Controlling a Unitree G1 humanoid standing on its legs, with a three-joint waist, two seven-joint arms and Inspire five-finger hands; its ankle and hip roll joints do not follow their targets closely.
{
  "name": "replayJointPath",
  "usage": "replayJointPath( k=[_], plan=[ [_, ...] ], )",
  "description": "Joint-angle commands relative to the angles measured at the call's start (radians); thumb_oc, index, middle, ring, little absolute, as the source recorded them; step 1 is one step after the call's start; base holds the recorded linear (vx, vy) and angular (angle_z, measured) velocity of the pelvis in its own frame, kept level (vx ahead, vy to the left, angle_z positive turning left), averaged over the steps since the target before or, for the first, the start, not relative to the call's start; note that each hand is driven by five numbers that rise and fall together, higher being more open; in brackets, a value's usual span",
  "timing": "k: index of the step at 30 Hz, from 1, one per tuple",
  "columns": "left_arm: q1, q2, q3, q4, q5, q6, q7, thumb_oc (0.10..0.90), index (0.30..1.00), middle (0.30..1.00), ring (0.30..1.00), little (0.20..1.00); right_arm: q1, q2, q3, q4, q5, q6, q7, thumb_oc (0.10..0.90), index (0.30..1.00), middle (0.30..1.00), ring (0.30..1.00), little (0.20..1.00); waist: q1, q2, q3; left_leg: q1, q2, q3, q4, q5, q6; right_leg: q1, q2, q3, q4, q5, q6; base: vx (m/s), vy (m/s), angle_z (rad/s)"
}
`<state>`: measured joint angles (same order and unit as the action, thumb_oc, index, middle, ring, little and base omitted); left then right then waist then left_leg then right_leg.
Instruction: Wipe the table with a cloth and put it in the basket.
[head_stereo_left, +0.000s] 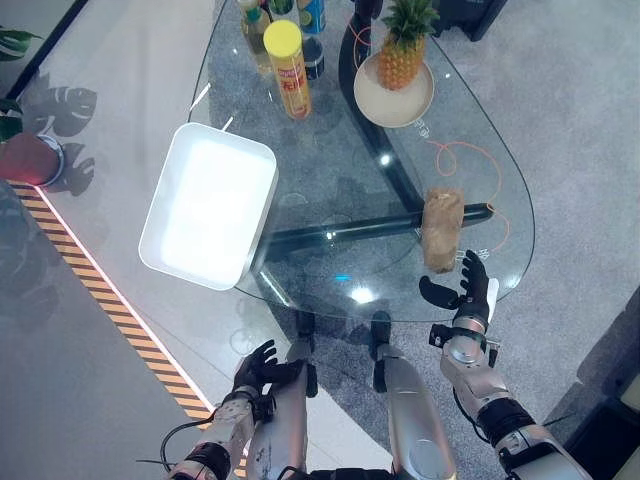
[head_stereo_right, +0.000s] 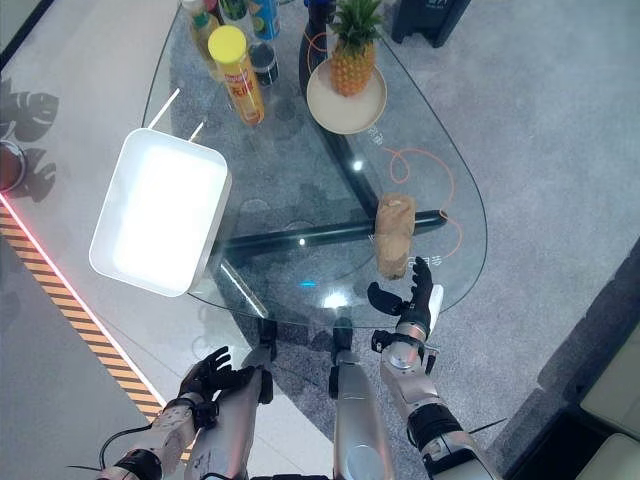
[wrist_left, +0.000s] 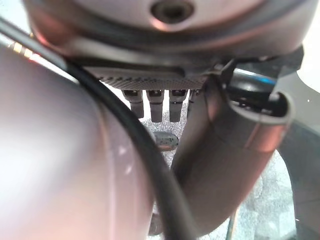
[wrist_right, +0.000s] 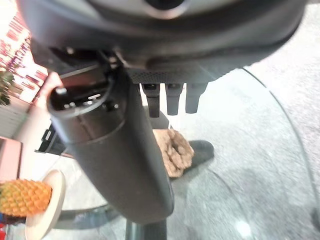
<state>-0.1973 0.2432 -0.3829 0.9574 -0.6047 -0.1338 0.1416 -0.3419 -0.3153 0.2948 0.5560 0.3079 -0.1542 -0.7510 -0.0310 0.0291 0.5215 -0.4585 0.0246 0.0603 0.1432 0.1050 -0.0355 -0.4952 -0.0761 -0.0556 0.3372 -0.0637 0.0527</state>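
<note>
1. The cloth (head_stereo_left: 443, 229), a brownish crumpled roll, lies on the glass table (head_stereo_left: 330, 180) near its rim, at about 4 o'clock from the table's centre. It is untouched, so the wiping looks not yet begun.
2. The right hand (head_stereo_left: 470, 288) hovers just at the near edge of the table, at 6 o'clock from the cloth. Its fingers are straight and spread with the thumb held out, and it holds nothing. This reads as a hand readied to close over the cloth.
3. The left hand (head_stereo_left: 262, 366) is held at about table height, just off the table edge at about 7 o'clock. Its fingers are loosely relaxed and empty, probably because the cloth sits on the other side.
4. The basket (head_stereo_left: 210, 203), a white rectangular tub, sits at the table's 9 o'clock edge, partly overhanging it and well apart from the cloth. I judge that the cloth must cross the table to reach it.
5. A pineapple (head_stereo_left: 405, 45) on a plate (head_stereo_left: 370, 100) and a yellow-lidded canister (head_stereo_left: 288, 68) stand at the far end, around 12 o'clock, clear of the near wiping area.
</note>
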Motion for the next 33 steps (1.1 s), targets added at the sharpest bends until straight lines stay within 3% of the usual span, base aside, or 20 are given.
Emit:
replayJointPath(
  k=[1, 16, 33],
  plan=[
    [0.045, -0.019, -0.034, -0.022, -0.011, -0.026, 0.02, 0.8, 0.9, 0.9, 0.9, 0.9, -0.023, -0.057, -0.031, -0.166, -0.073, -0.022, -0.127, 0.8, 0.9, 0.9, 0.9, 0.9, -0.015, -0.02, -0.001, -0.082, -0.087, 0.021, 0.187, -0.129, 0.031, -0.029, 0.032, -0.065, -0.085, 0.092, -0.029, 0.02, 0.017, -0.04],
    [0.024, -0.017, -0.075, -0.137, -0.058, -0.028, 0.109, 0.8, 0.9, 0.9, 0.9, 0.9, -0.127, -0.082, -0.044, -0.23, -0.086, 0.036, -0.234, 0.8, 0.9, 0.9, 0.9, 0.9, -0.013, 0.008, -0.001, -0.288, -0.092, 0.025, 0.298, -0.151, 0.042, -0.243, 0.022, -0.05, 0.012, 0.094, -0.031, 0.02, 0.024, 0.01],
    [0.008, -0.018, -0.095, -0.184, -0.098, -0.027, 0.143, 0.8, 0.9, 0.9, 0.9, 0.9, -0.215, -0.102, -0.031, -0.235, -0.051, 0.056, -0.303, 0.8, 0.9, 0.9, 0.9, 0.9, 0.005, 0.029, -0.001, -0.427, -0.1, 0.014, 0.348, -0.151, 0.048, -0.392, 0.017, -0.037, 0.05, 0.117, -0.021, 0.02, 0.027, 0.02]
  ],
)
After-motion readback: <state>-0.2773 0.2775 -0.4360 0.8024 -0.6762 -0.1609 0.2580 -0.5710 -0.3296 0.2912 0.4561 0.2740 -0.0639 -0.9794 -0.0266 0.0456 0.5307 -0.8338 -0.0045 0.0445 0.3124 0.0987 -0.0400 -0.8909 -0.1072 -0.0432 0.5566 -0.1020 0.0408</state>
